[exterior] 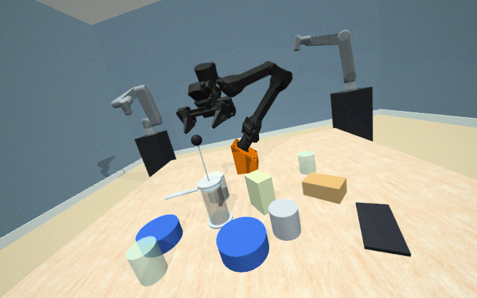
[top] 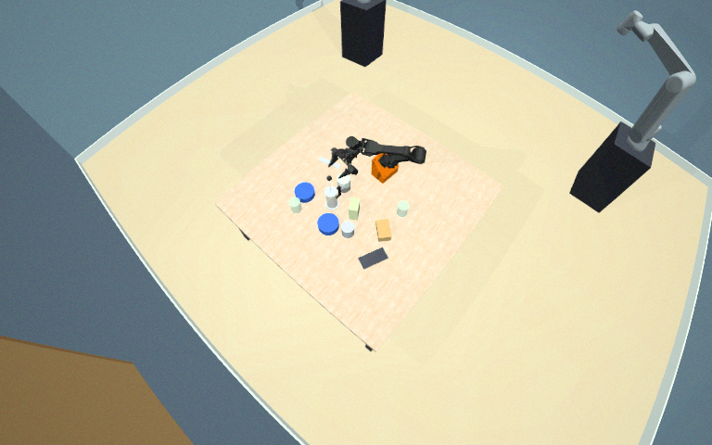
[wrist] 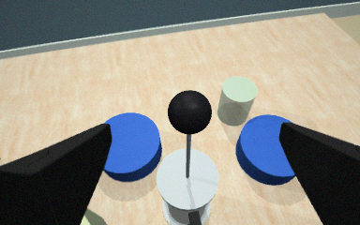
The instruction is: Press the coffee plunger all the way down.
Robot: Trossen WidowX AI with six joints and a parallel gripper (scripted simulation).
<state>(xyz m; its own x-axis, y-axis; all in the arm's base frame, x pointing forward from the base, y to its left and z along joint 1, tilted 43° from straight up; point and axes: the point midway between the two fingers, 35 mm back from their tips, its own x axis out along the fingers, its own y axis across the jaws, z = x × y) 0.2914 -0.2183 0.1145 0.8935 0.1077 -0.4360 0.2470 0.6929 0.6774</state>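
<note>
The coffee press (top: 331,197) (exterior: 215,205) (wrist: 180,189) stands upright on the table, with a clear body and a pale lid. Its plunger is up: a thin rod (exterior: 203,162) (wrist: 188,152) rises from the lid to a black ball knob (top: 329,178) (exterior: 196,139) (wrist: 189,112). My gripper (top: 336,171) (exterior: 200,130) (wrist: 195,131) is open and empty. It is tilted and hangs above and a little behind the knob, as the exterior view shows. In the wrist view the knob appears between the fingers, slightly left of centre. I see no contact with it.
A white cylinder (top: 343,184) (exterior: 225,189) stands close behind the press. Blue discs (top: 304,192) (exterior: 242,242) (wrist: 131,145) lie nearby. A pale green block (top: 353,208) (exterior: 261,191), a grey cylinder (exterior: 284,219) and a pale green cylinder (exterior: 146,261) (wrist: 236,100) also stand around it.
</note>
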